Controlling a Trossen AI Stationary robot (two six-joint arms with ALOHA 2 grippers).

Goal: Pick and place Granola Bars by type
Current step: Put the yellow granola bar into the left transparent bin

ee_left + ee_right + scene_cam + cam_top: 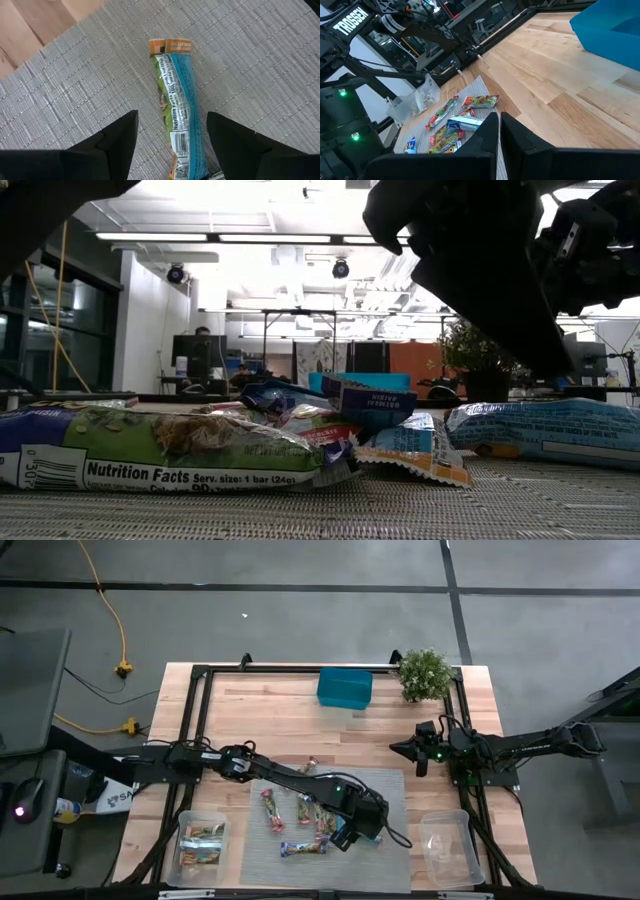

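Now left gripper [170, 145] hangs over a blue bar [181, 107] on the mat [260, 60], fingers [117, 137] open, straddling it. I'd drop straight down, pinch across the width, not the ends. Right gripper [420, 755] waits closed, mid-desk.

Between the black fingers [120, 137] of the left tool [172, 145] lies a granola bar [177, 107], light blue and green with an orange end. Under it is a grey woven mat [260, 60] on the light wooden table [270, 710].
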